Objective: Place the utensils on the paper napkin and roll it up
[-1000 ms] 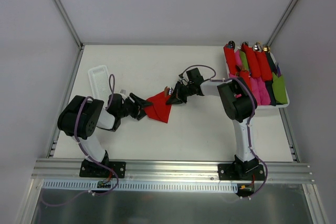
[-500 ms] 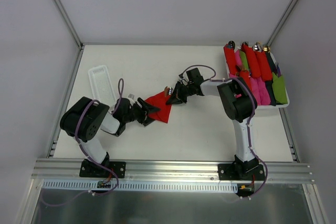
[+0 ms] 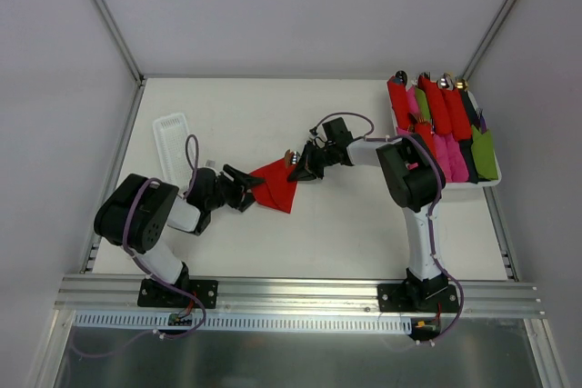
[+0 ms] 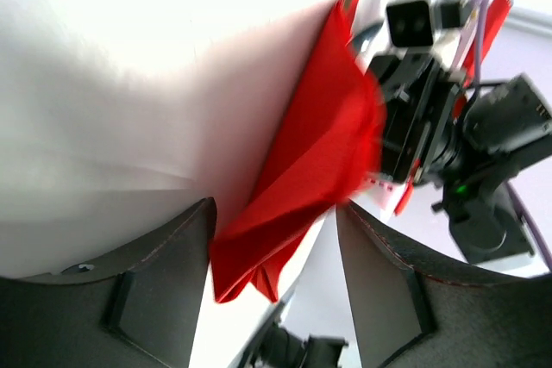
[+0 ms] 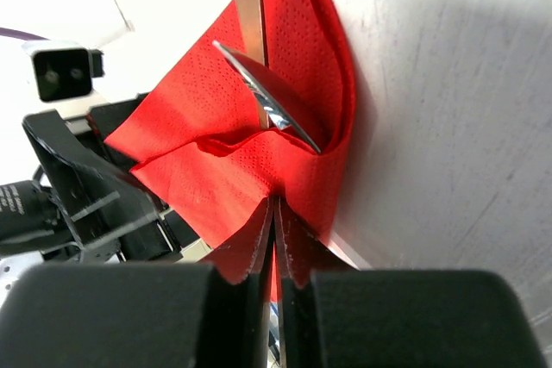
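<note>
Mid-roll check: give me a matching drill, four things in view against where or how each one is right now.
1. left tool
2. right tool
3. spoon
4. rolled bundles

A. shut on the paper napkin edge
B. in the white tray at the far right
C. open, jaws either side of a napkin corner
D. head lying in the napkin's fold

Pairs: 1-C, 2-A, 3-D, 4-B

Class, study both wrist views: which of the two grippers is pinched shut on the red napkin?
The right gripper: its jaws are clamped on the paper napkin at its edge. The left gripper stands open, with a jaw on either side of the napkin's far end.
</note>
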You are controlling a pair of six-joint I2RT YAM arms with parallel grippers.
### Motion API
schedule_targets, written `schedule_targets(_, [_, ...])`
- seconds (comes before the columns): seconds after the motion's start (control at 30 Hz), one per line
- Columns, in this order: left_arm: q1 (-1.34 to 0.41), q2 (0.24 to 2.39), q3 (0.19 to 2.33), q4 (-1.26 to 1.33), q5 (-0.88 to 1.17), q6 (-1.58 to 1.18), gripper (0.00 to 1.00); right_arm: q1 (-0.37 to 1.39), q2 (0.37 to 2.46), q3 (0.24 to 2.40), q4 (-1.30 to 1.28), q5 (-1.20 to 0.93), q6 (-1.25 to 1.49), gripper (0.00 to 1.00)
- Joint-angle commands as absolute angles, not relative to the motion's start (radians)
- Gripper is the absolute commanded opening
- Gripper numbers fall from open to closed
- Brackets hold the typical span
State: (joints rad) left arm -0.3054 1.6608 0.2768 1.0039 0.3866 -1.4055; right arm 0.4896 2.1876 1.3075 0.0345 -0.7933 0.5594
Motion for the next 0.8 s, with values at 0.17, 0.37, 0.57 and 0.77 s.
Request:
schedule_targets(0.17, [-0.256, 1.624, 0.347, 0.896, 0.373, -1.301, 0.58, 0.499, 2.209, 1.318, -0.037, -0.738, 0.525, 0.05])
schedule_targets(0.37, [-0.256, 1.631, 0.354, 0.920, 0.385, -1.301, 0.57, 0.499, 2.207, 1.318, -0.040, -0.738, 0.520, 0.05])
schedule_targets(0.57, [-0.255, 1.605, 0.360, 0.890, 0.367, -1.281, 0.52, 0.502, 2.207, 1.324, -0.052, -0.733, 0.512, 0.04])
schedule_targets(0.77, [-0.255, 1.595, 0.396, 0.865, 0.364, -1.252, 0.43, 0.503, 2.207, 1.330, -0.067, -0.727, 0.500, 0.04])
